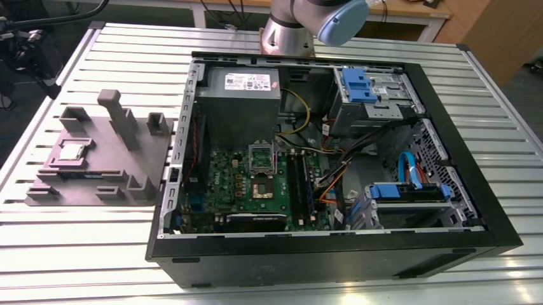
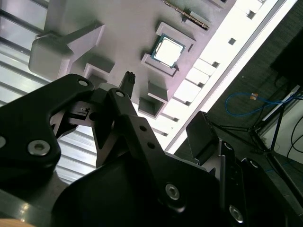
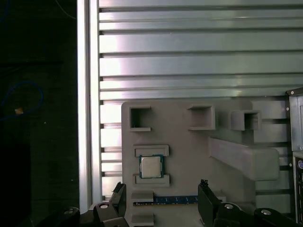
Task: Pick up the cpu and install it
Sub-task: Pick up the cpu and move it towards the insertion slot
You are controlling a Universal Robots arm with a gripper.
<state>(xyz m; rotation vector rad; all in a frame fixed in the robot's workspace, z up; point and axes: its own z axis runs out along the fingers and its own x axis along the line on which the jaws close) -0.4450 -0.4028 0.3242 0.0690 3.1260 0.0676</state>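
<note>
**Pick-up not yet made; the whole install is left to do**

Exterior view: the cpu point(image 1: 70, 151) lies flat in its recess on the grey fixture tray point(image 1: 93, 185). The tray sits on the slatted table point(image 1: 85, 254) at the exterior view's left, just beside the open computer case point(image 1: 339, 257). Inside the case, the socket point(image 1: 263, 189) on the motherboard point(image 1: 222, 168) looks bare, and its bracket point(image 1: 262, 154) stands raised. Judging from that, the socket is ready to receive the chip and nothing has been seated. The arm point(image 1: 293, 32) rises from the far edge of the table.

First wrist view: the gripper point(image 3: 161, 193) hangs above the tray with its fingertips point(image 3: 204, 187) spread wide and nothing between them. The cpu point(image 3: 151, 166) sits square in its recess, shiny face up. It lies roughly in line with the gap between the fingers but is apart from both.

Second wrist view: one fingertip point(image 2: 129, 79) points toward the tray and comes near the cpu point(image 2: 167, 51), though there is clear tray surface between them. The chip rests level in its frame and nothing touches it.

As a judgement, the task is at its very start. The gripper is lined up over the fixture, the grasp is not made, and the lift, the carry to the case and the seating in the socket are all undone.
</note>
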